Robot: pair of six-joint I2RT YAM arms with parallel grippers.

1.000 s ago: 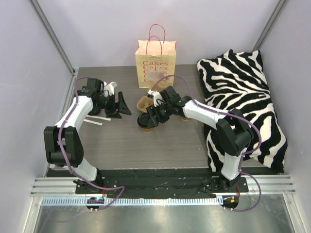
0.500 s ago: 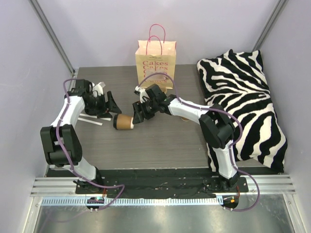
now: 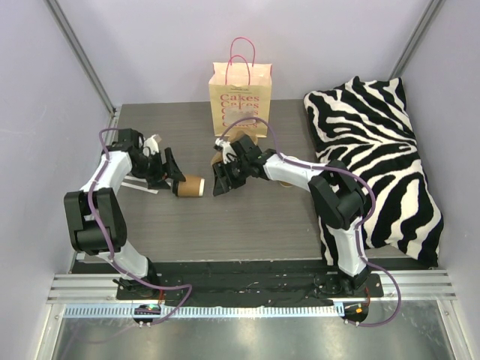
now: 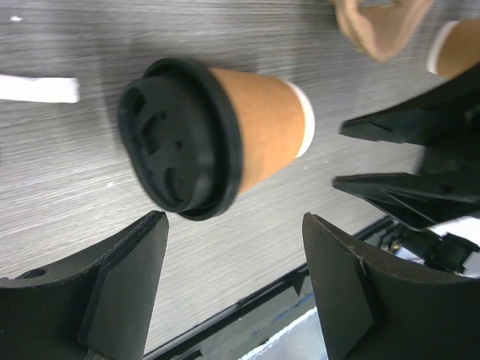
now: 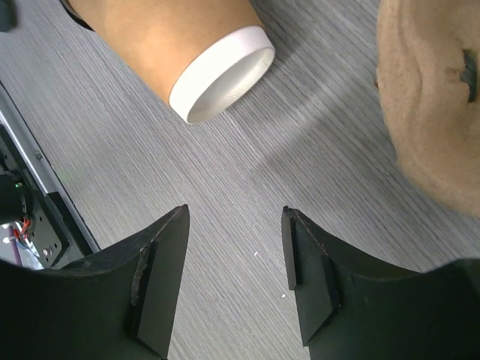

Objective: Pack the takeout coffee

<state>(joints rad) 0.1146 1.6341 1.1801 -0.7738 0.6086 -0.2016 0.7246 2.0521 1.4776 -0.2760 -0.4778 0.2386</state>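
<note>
A brown takeout coffee cup (image 3: 191, 186) with a black lid lies on its side on the table between my two grippers. Its lid (image 4: 180, 139) faces my left gripper (image 4: 236, 225), which stands open just short of it. The cup's white base (image 5: 223, 75) points at my right gripper (image 5: 235, 217), also open and a little apart from it. The paper "Cakes" bag (image 3: 240, 97) stands upright at the back. In the top view the left gripper (image 3: 177, 172) is to the left of the cup and the right gripper (image 3: 220, 184) to its right.
A pulp cup carrier (image 5: 435, 97) lies behind the right gripper, with a second brown cup (image 4: 457, 49) near it. A white paper strip (image 3: 142, 186) lies left of the cup. A zebra-striped cushion (image 3: 375, 150) fills the right side.
The right gripper carried the cup leftward, let it go lying on its side, and drew back to the right. The left gripper moved in close to the lid.
</note>
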